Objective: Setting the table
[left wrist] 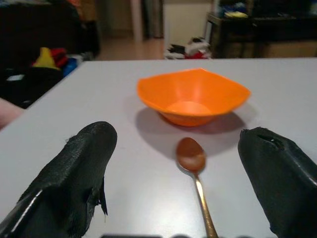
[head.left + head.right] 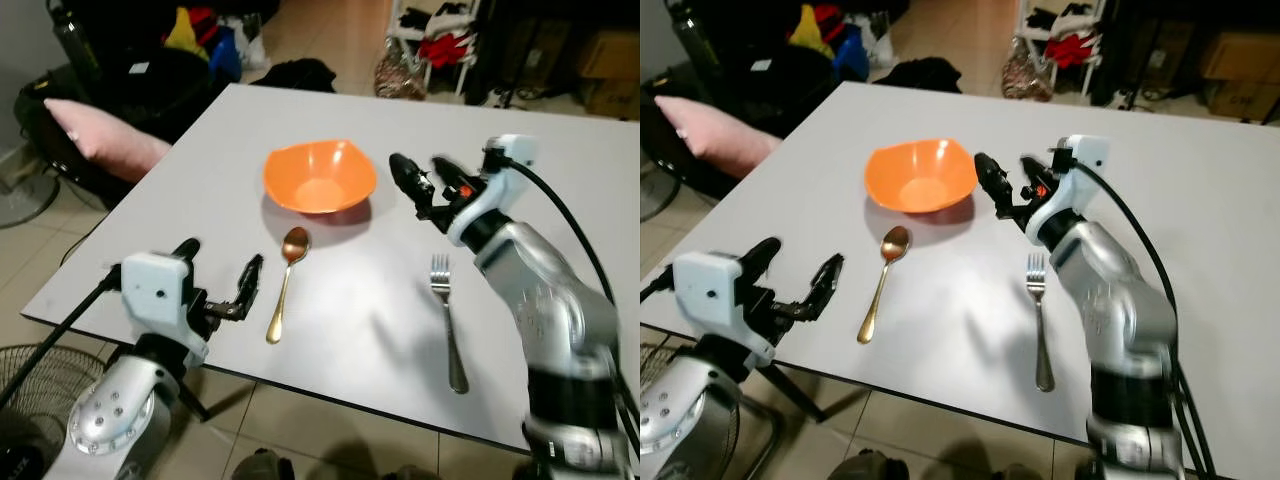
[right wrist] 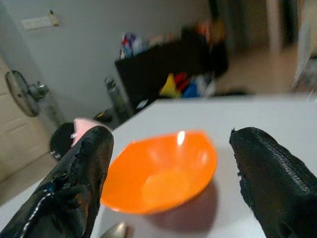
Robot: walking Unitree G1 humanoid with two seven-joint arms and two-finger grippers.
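Right now the right gripper is hovering just beside the orange bowl, so a careless sweep could be knocking the bowl across the table or out of line with the fork. Its fingers are standing wide apart, holding and touching nothing. Near the table's front edge, the left gripper is gaping open and empty too, facing the spoon, which is lying just in front of the bowl.
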